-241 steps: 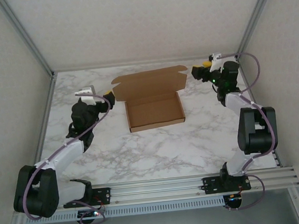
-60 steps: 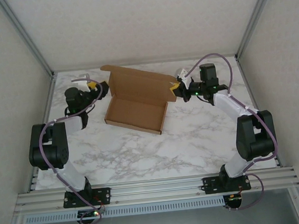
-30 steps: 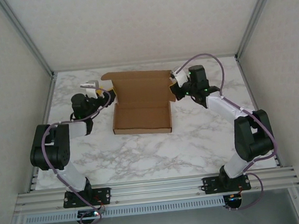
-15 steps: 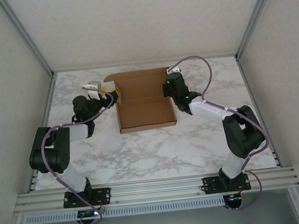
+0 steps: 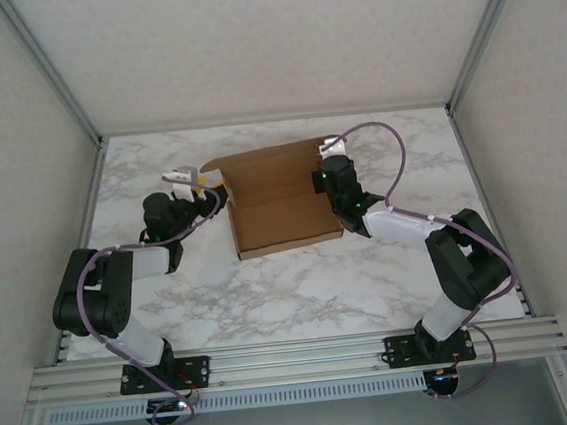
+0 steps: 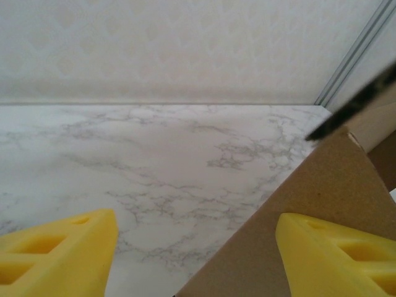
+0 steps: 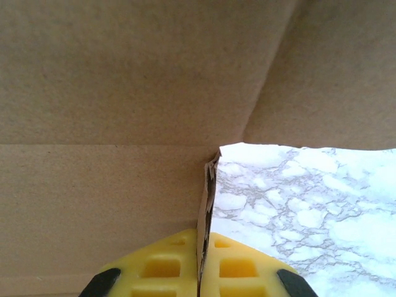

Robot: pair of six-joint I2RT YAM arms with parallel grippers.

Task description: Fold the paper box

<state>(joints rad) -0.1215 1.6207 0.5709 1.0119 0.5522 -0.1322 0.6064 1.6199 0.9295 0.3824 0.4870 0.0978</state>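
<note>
The right pincer (image 7: 199,241) was clamped on the thin right edge of the paper box's (image 7: 124,93) raised lid panel, its yellow fingers (image 7: 164,266) pressed together with a sliver of cardboard between them. The left pincer (image 6: 195,219) stood wide and held nothing, with a flap corner (image 6: 322,179) just beside its right finger. Seen from above, the box sat toward the far middle of the marbled surface (image 5: 270,284), between the two arms, with its tray formed and its lid panel (image 5: 269,162) not yet closed. Because only one edge was held, the light box could skid or pivot on the smooth surface. A hard pull could crease or tear the pinched edge. A careless advance by the open pincer could bend the flap the wrong way.
</note>
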